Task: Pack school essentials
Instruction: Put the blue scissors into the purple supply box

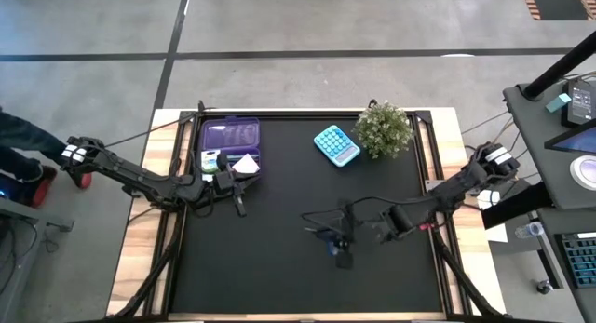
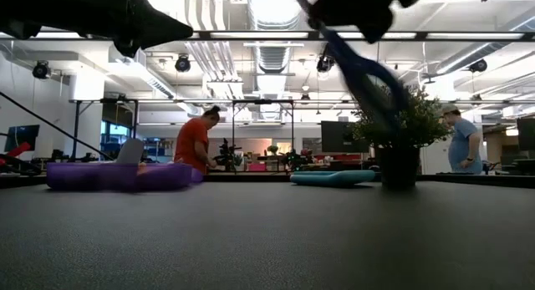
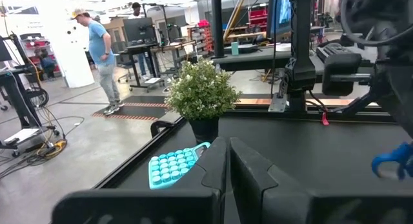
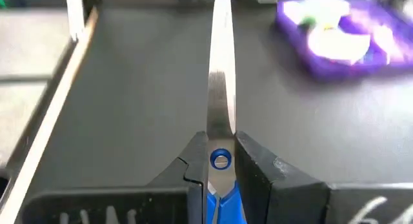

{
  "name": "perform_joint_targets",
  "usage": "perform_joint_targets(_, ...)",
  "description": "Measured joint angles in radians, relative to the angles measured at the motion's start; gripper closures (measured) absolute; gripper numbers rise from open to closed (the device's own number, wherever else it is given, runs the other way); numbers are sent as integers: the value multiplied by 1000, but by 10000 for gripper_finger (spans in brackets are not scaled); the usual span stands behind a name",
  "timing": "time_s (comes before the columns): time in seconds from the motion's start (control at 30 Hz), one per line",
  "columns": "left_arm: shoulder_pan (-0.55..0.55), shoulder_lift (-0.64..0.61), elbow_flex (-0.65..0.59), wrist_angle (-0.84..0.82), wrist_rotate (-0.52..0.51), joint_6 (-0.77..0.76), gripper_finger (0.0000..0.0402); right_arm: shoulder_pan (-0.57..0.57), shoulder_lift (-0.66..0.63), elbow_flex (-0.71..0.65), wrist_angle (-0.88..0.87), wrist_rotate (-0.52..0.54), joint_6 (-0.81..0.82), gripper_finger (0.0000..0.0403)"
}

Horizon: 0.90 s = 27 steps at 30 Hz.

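Observation:
My right gripper [image 1: 337,239] is shut on the blue-handled scissors [image 4: 221,88] above the middle of the table, toward its near side. The scissors also show in the low view [image 2: 372,77], clear of the table. My left gripper [image 1: 239,195] is shut and empty, just near of the translucent purple case [image 1: 230,137] at the far left. A green-white pack [image 1: 211,160] and a pale paper square [image 1: 246,163] lie in the case. The case also shows in the right wrist view [image 4: 348,30]. My right gripper pinches the scissors at the pivot screw [image 4: 221,161] between its two fingers, one on each narrow edge. The closed blades [image 4: 221,69] stick out ahead of the fingers and the blue handles [image 2: 376,85] hang behind and below. The scissors are tilted and lifted clear of the table.
A small potted plant [image 1: 385,129] stands at the far right of the mat, with a teal calculator-like pad [image 1: 336,144] to its left. People stand in the room beyond the table [image 2: 194,144]. Black mat [image 1: 279,267] lies bare toward the near edge.

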Motion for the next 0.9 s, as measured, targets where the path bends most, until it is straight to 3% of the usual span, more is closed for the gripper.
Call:
perform_joint_targets(0.2,0,0,0,11,49,-1,400,-98,13,-174,615,-185,-155,360)
perform_joint_targets(0.37,0,0,0,77,228,-2,400,-167,44,-239,974,-368,-124,360)
perform_joint_targets(0.47,0,3,0,123,382,-3,400,-193,61,-241,1029,-445,-87,360)
perform_joint_targets(0.6,-1,30,0,207,548,-4,400,-200,98,-230,1033,-460,-92,360)
perform_joint_targets(0.73,-1,84,0,278,617,-30,400,-198,141,-220,1075,-483,-101,360)
perform_joint_targets(0.9,0,175,12,314,628,-53,400,-199,206,-212,1219,-578,-89,360)
